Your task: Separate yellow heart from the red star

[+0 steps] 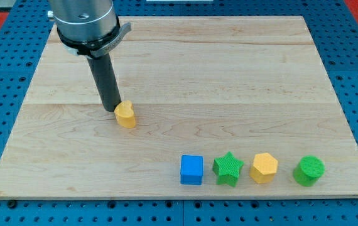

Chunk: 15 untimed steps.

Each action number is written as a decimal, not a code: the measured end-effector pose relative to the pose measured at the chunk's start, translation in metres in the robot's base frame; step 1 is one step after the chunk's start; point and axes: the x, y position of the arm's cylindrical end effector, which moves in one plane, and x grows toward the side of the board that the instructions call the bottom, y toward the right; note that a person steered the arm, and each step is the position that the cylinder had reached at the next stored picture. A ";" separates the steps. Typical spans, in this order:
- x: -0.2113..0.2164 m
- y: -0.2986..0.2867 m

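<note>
Nearest row, along the view's bottom edge of the table (242, 69), left to right: blue cube (191, 170); green star (228, 169); yellow hexagon (264, 167); green cylinder (309, 171). The four stand in a line, each apart from its neighbour, none touching.

Middle ground, view's left: yellow heart (125, 115), standing alone and well apart from the row.

Just behind it: my tip (110, 110), the lower end of the dark rod, down at table height, at the heart's upper-left side and touching it or very nearly (the gap cannot be made out). This tool is a plain rod with nothing to open or close, and it has hold of nothing; it can only push.

Far ground: bare wood up to the view's top edge, with the arm's grey collar above the rod.

Red star: none is visible anywhere on the table (the only star here is green).

Progress, as a judgement: the heart stands clear of every other block, so the separation looks largely or wholly done. With no red star in sight, what remains cannot be measured.
</note>
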 end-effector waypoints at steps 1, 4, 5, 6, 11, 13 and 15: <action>-0.004 0.002; 0.013 0.020; 0.023 0.020; 0.022 0.026; 0.028 0.043; 0.023 0.045; 0.023 0.061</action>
